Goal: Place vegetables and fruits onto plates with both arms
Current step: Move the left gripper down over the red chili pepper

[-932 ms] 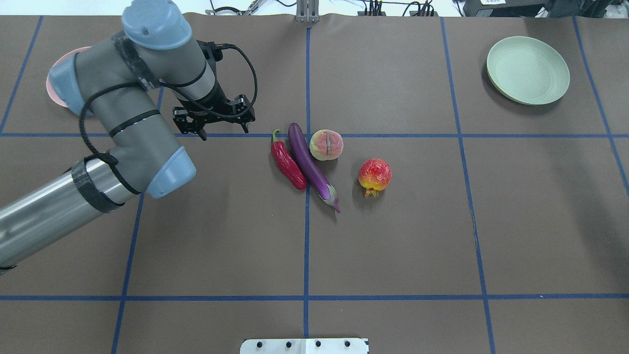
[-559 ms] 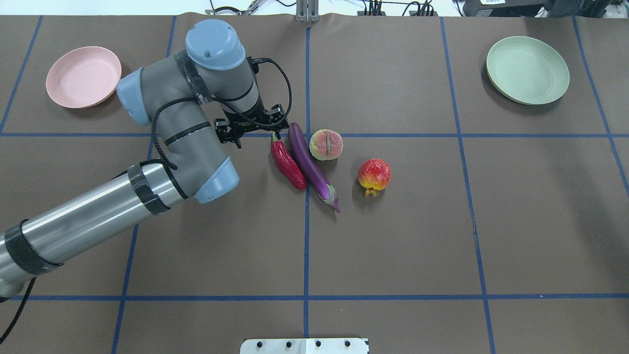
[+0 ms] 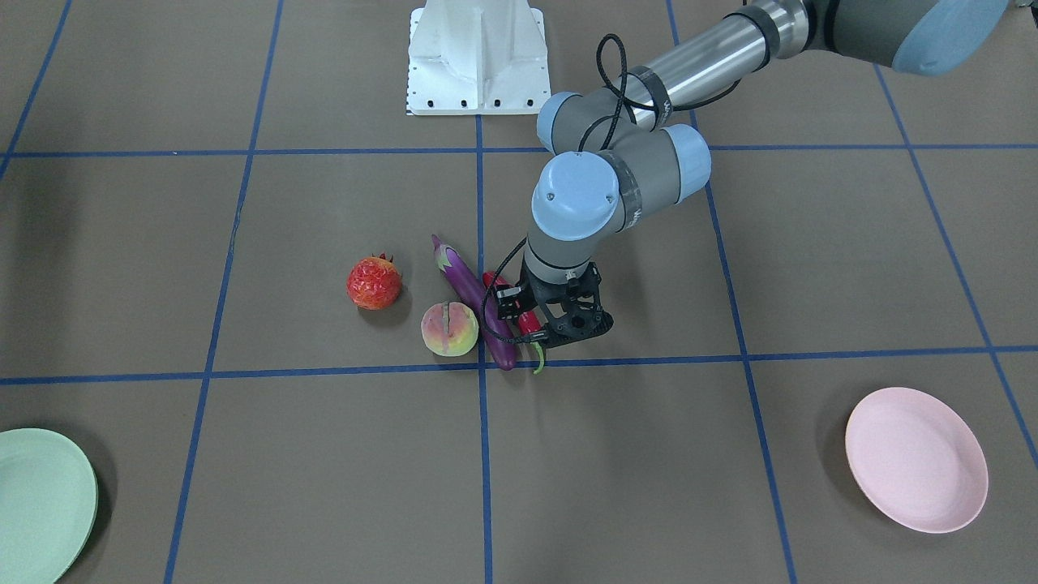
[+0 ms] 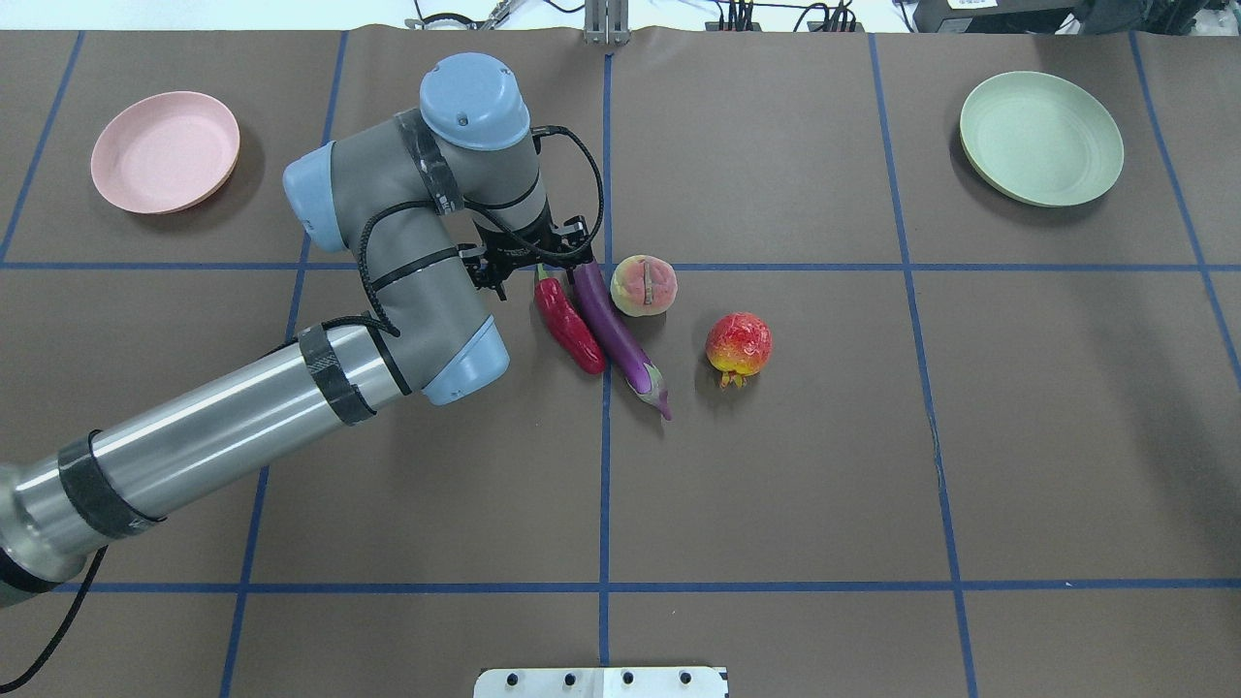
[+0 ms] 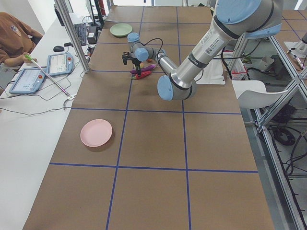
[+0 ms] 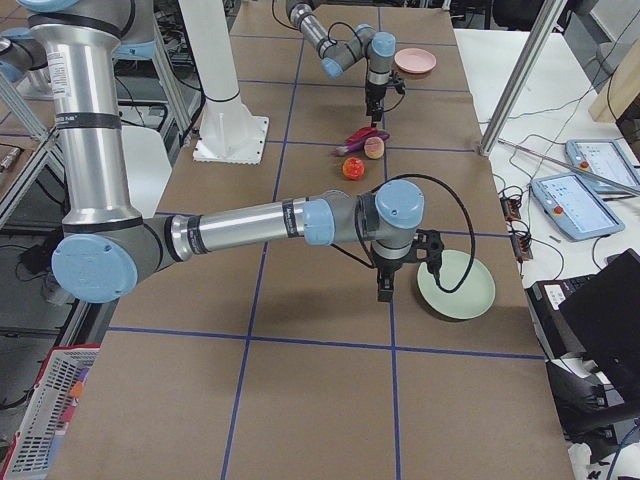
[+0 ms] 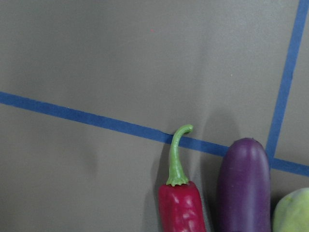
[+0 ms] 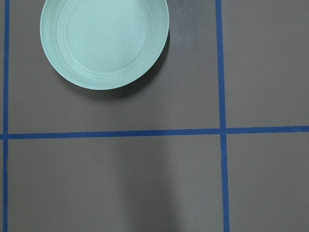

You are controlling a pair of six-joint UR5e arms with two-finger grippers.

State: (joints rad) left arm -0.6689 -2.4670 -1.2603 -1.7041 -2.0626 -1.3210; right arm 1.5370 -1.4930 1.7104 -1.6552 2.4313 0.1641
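My left gripper (image 4: 536, 269) is open and hangs low over the stem end of the dark-red chili pepper (image 4: 570, 330), at the table's middle. It holds nothing. The purple eggplant (image 4: 611, 325) lies against the chili's right side. The peach (image 4: 644, 286) touches the eggplant. The red-orange bumpy fruit (image 4: 739, 343) sits apart to the right. The left wrist view shows the chili's stem (image 7: 176, 157) and the eggplant's end (image 7: 243, 188). The pink plate (image 4: 165, 151) is far left and the green plate (image 4: 1041, 139) far right. My right gripper (image 6: 385, 288) hangs beside the green plate; it is open.
The white robot base (image 3: 477, 57) stands at the near edge of the table. Blue tape lines (image 4: 605, 485) cross the brown table cover. An operator (image 5: 14, 40) sits at a side desk beyond the far edge, with tablets there.
My left arm has swung right, from near the pink plate to the chili's stem end, and come lower. The pink plate is now uncovered. The fruits and vegetables have not moved.
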